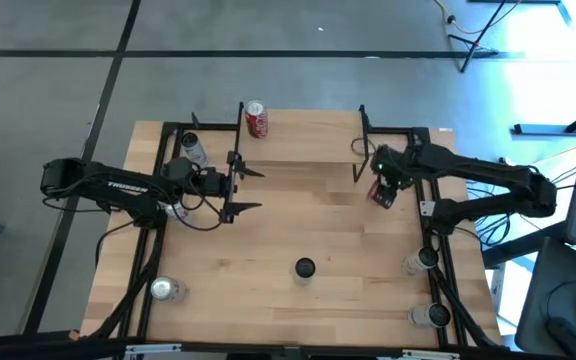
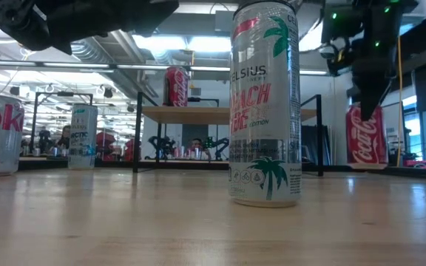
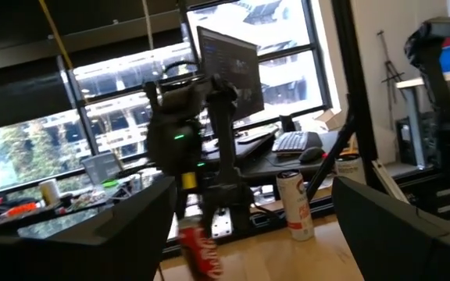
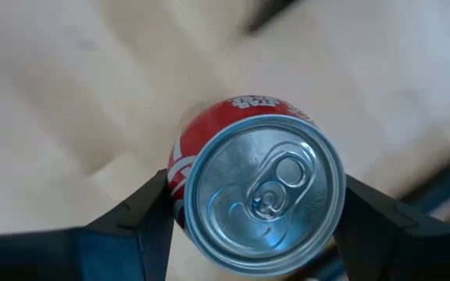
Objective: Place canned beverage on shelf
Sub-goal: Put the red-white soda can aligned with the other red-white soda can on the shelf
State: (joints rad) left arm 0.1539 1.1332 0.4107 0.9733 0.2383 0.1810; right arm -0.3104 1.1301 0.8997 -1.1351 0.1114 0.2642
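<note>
The right hand (image 1: 382, 190) hangs over the right part of the bench (image 1: 318, 230), just in front of the shelf (image 1: 308, 140), and it is clenched on a red cola can (image 4: 256, 183): the right wrist view looks straight down on the can's silver lid with a dark finger pressed against each side of it, and the low view shows the same red can (image 2: 366, 137) under the arm at the far right, though whether its base touches the wood cannot be told. The shelf, a light plank on a thin black frame, stands at the far edge of the bench, and a second red can (image 1: 256, 118) stands upright on its left end. The left hand (image 1: 245, 190) waits released over the left-centre of the bench, its fingers spread wide apart and holding nothing, near a pale can (image 1: 192, 148) by the shelf's left leg. A tall white can with palm trees (image 2: 265, 103) stands in the middle of the bench, nearest the low camera. A silver can (image 1: 166, 289) stands near the front left corner and two more silver cans (image 1: 423, 260) stand along the right edge
</note>
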